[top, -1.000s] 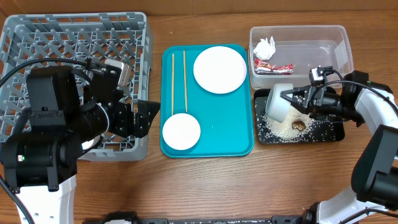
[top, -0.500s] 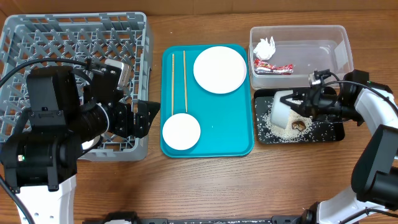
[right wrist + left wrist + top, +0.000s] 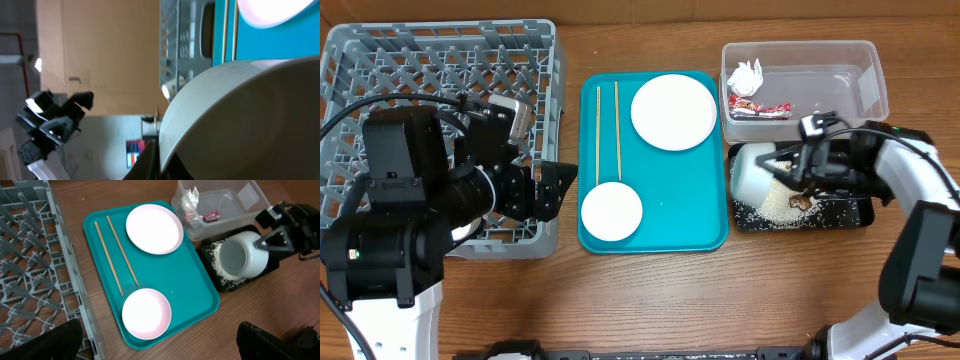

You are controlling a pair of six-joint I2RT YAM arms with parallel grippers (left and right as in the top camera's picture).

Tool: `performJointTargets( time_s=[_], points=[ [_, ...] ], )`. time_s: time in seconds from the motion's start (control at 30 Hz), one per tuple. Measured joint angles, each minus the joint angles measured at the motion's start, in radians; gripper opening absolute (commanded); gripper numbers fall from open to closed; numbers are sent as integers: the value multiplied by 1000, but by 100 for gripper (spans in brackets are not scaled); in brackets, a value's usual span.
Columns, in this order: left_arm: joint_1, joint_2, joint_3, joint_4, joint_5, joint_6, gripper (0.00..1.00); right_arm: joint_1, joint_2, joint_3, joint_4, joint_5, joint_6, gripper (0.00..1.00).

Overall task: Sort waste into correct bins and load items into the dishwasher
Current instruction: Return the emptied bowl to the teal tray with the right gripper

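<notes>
rack (image 3: pixel 440 60) left, tray (image 3: pixel 670 200) middle — tub (image 3: pixel 840 85) right

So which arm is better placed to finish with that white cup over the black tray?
Right. Its fingers hold the white cup, tipped on its side over the black tray. The left arm sits beyond the teal tray, over the grey rack.

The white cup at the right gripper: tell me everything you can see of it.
The white cup is plain, smooth and glossy, ceramic by its look, with no handle showing. It is tipped on its side, mouth toward the teal tray, and its greyish inside looks empty. It is over the left end of the black tray, beside scattered rice grains; whether it touches the tray is unclear. The right gripper clamps it from the side away from the teal tray.
</notes>
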Motion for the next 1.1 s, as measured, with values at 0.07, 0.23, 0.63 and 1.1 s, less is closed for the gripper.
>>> performJointTargets(
  time_s=[0.07, 0.23, 0.63, 1.1],
  points=[
    [0, 0, 0, 0, 0, 0, 100, 55, 0, 4, -18, 43, -2, 4],
    [0, 0, 0, 2, 0, 0, 100, 288, 0, 35, 85, 240, 95, 4],
    [0, 0, 0, 3, 0, 0, 100, 811, -3, 76, 420, 998, 581, 4],
    [0, 0, 0, 3, 0, 0, 100, 832, -2, 108, 395, 1262, 656, 47]
  ],
)
